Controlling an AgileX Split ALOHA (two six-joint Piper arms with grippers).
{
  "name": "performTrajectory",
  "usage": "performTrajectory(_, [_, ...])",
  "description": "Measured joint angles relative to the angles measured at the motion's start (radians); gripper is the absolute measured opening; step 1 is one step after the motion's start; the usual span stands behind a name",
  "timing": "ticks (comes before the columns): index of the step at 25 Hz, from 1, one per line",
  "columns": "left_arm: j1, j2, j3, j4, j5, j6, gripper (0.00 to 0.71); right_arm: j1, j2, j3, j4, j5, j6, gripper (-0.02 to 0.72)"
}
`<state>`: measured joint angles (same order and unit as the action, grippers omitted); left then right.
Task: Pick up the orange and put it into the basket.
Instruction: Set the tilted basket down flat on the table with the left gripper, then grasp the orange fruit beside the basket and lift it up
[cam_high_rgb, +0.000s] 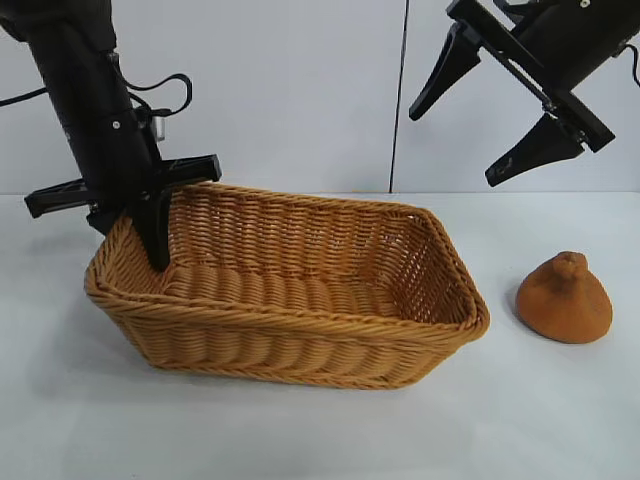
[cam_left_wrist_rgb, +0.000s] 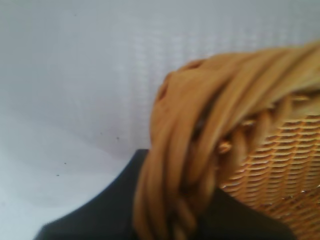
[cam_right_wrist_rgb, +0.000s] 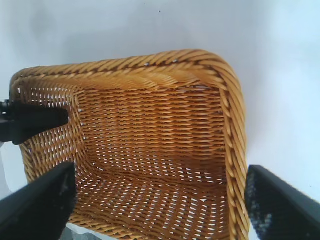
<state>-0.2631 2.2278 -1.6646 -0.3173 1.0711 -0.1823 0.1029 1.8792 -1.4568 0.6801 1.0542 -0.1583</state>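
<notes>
The left pincer (cam_high_rgb: 155, 245) is clamped on the basket's (cam_high_rgb: 300, 310) rim at its nine o'clock end. The right pincer (cam_high_rgb: 480, 125) hangs open at one o'clock. The orange-brown cone-shaped object sits on the tabletop (cam_high_rgb: 320, 430), three o'clock of the basket.

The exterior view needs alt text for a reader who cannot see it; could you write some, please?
A tan wicker basket sits empty on a white table, with an orange-brown cone-shaped object lying outside it to the right. The left gripper reaches down at the basket's left rim, its fingers nearly closed, while the right gripper hangs open above, holding nothing.
</notes>
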Motion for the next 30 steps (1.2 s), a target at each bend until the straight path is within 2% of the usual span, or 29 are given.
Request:
performTrajectory(1, [0.000,0.002,0.000,-0.002,-0.004,0.000,0.109,0.000,0.000,0.000,0.000,0.000,0.000,0.631])
performTrajectory(3, [0.000,0.003,0.000,-0.008,-0.012,0.000,0.199,0.000,0.000,0.000,0.000,0.000,0.000,0.631])
performTrajectory(6, [0.000,0.003,0.000,-0.014,-0.014,0.000,0.456,0.000,0.000,0.000,0.000,0.000,0.000,0.631])
performTrajectory(8, [0.000,0.003,-0.008,-0.017,0.000,0.000,0.559,0.000,0.000,0.000,0.000,0.001,0.000,0.631])
performTrajectory(9, [0.000,0.003,-0.016,-0.017,0.011,0.000,0.586,0.000,0.000,0.000,0.000,0.001,0.000,0.631])
performTrajectory(13, [0.000,0.003,-0.095,-0.001,0.116,0.002,0.624,0.000,0.000,0.000,0.000,0.003,0.000,0.631])
performTrajectory(18, [0.000,-0.008,-0.265,0.034,0.135,0.033,0.631,0.000,0.000,0.000,0.000,0.008,0.000,0.631])
performTrajectory(24, [0.001,-0.077,-0.405,0.217,0.140,0.040,0.631,0.000,0.000,0.000,-0.001,0.012,0.000,0.631])
performTrajectory(27, [0.026,-0.090,-0.412,0.285,0.142,0.042,0.631,0.000,0.000,0.000,-0.001,0.015,0.000,0.631])
performTrajectory(30, [0.071,-0.090,-0.413,0.309,0.143,0.055,0.631,0.000,0.000,0.000,-0.001,0.015,0.000,0.631])
